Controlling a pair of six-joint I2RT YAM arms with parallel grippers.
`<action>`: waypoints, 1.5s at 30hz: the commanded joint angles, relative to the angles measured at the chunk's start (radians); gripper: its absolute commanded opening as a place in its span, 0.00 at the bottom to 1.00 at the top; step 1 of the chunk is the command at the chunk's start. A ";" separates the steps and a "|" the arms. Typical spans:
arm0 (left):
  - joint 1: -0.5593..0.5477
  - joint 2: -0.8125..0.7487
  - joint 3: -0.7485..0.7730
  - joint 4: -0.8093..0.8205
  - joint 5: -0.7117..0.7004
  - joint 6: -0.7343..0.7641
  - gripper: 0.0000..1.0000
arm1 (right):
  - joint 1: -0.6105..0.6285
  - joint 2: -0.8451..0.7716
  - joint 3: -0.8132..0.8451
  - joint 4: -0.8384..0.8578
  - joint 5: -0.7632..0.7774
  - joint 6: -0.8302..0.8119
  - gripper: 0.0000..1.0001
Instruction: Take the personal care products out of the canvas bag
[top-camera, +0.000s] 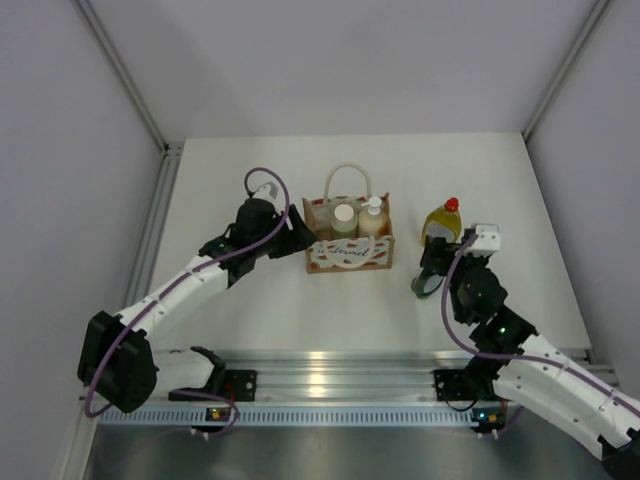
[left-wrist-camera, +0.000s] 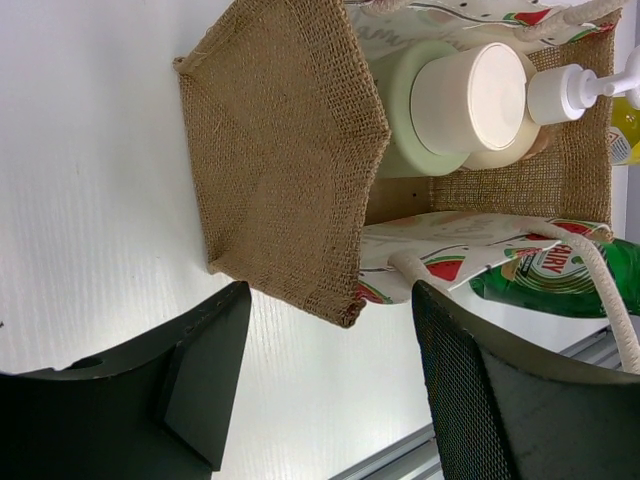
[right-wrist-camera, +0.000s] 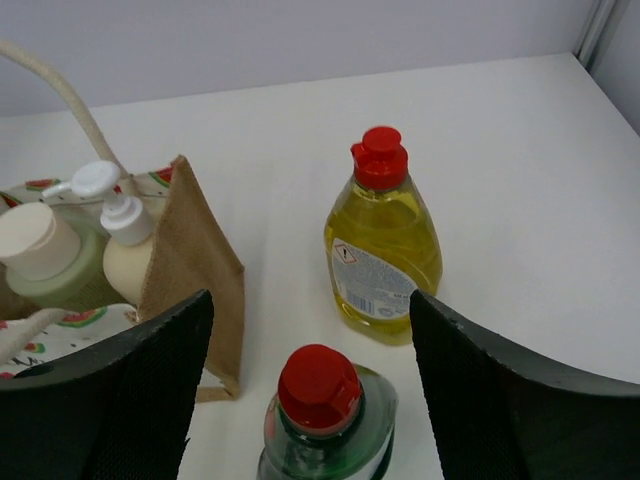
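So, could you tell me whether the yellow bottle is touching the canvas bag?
Apart. The right wrist view shows white table between the yellow bottle and the canvas bag.

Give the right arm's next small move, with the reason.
Probably lift the right claw straight up off the dark green bottle. It is open around that bottle without touching it, and the pump bottle and pale green bottle sit in the canvas bag, not yet taken out.

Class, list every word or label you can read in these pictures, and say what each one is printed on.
"FAIRY": on the dark green bottle.
Red script on the bag, front band: too small to read.
Fine print on the yellow bottle, back label: too blurred to read.
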 joint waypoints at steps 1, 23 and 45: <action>-0.004 -0.014 0.019 0.046 0.009 0.018 0.70 | -0.011 0.011 0.126 0.005 -0.041 -0.032 0.76; -0.007 0.019 0.031 0.046 0.040 0.027 0.69 | -0.077 0.758 0.631 -0.013 -0.623 -0.204 0.75; -0.005 0.026 0.037 0.048 0.053 0.038 0.69 | -0.267 0.878 0.649 -0.131 -1.021 -0.406 0.72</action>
